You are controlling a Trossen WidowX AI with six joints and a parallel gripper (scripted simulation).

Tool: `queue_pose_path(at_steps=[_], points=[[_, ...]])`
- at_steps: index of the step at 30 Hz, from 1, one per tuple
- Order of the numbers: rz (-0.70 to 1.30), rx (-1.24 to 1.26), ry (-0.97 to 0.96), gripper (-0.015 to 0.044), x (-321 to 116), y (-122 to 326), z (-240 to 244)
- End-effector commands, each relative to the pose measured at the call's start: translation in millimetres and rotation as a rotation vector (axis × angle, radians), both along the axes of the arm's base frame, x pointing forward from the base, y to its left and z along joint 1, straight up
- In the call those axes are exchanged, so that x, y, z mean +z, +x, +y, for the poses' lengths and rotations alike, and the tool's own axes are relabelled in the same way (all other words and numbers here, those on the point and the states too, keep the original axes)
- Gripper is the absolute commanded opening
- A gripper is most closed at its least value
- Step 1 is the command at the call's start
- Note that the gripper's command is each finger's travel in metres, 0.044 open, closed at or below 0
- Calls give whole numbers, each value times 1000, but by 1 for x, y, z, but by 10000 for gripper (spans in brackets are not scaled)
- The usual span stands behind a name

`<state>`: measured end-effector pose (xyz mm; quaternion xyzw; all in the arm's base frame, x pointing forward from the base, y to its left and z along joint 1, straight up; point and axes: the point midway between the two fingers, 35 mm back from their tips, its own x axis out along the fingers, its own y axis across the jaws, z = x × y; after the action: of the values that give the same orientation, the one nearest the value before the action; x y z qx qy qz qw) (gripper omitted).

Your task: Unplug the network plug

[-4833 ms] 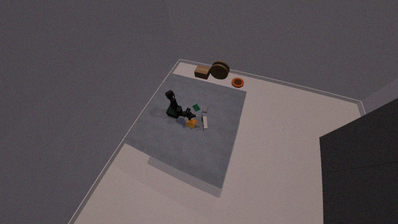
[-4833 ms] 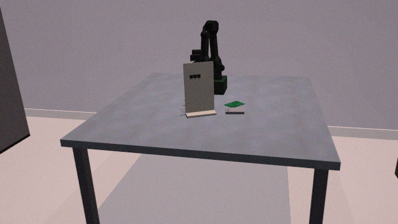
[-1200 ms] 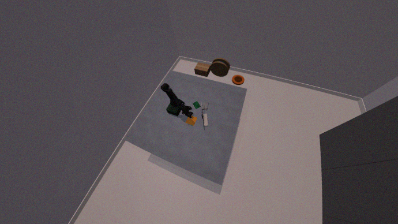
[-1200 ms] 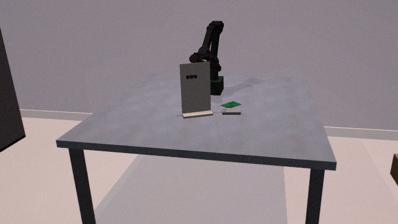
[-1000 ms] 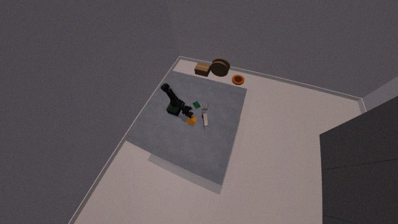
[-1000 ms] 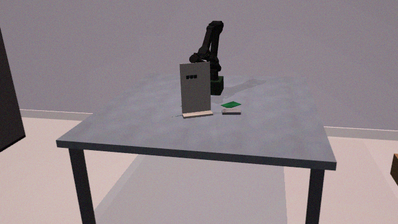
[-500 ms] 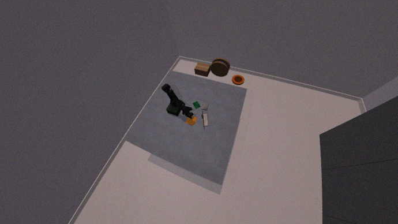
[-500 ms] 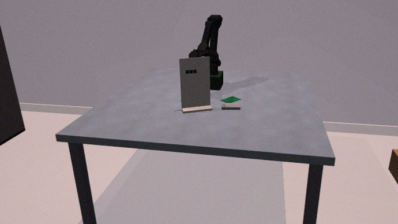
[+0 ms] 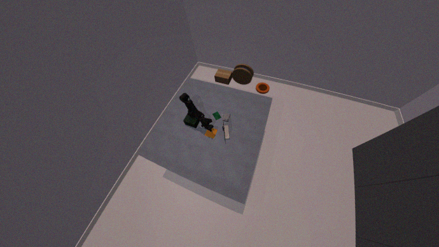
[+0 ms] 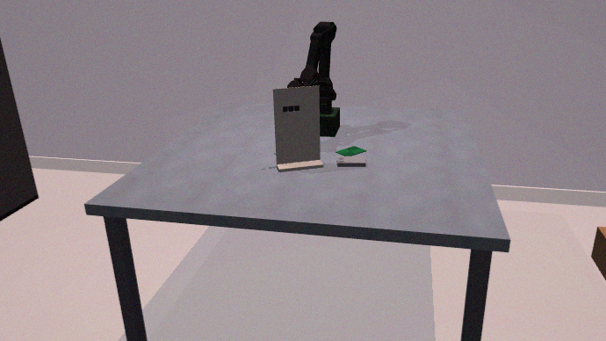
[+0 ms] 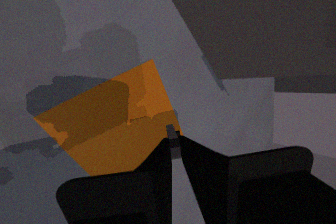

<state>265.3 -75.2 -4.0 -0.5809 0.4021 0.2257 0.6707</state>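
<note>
My gripper point(image 11: 173, 141) point(image 9: 208, 123) is shut on the small grey network plug point(image 11: 171, 131), which shows only as a narrow piece between the black fingertips. In the wrist view it hangs over the near corner of the orange marked square point(image 11: 115, 120) point(image 9: 210, 133) on the grey table point(image 9: 200, 163) point(image 10: 250, 193). The grey upright panel point(image 10: 296, 124) point(image 9: 225, 130) with its row of dark sockets point(image 10: 291, 108) stands on a pale base point(image 10: 299, 165). In the exterior view the panel hides the gripper and the square. I cannot tell whether the plug touches the table.
A green card point(image 9: 216, 115) point(image 10: 350, 151) lies behind a low white box point(image 10: 351, 162) right of the panel. The arm's green base point(image 10: 329, 122) point(image 9: 190, 121) stands behind the panel. On the floor are a cardboard box point(image 9: 222, 76), a round spool point(image 9: 242, 74) and an orange bowl point(image 9: 262, 87).
</note>
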Motion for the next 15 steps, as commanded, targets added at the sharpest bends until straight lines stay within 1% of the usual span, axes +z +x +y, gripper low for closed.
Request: queue_pose_path(at_steps=[1, 15], points=[[11, 4, 0, 0, -6, -2, 0], [11, 4, 1, 0, -18, -3, 1]])
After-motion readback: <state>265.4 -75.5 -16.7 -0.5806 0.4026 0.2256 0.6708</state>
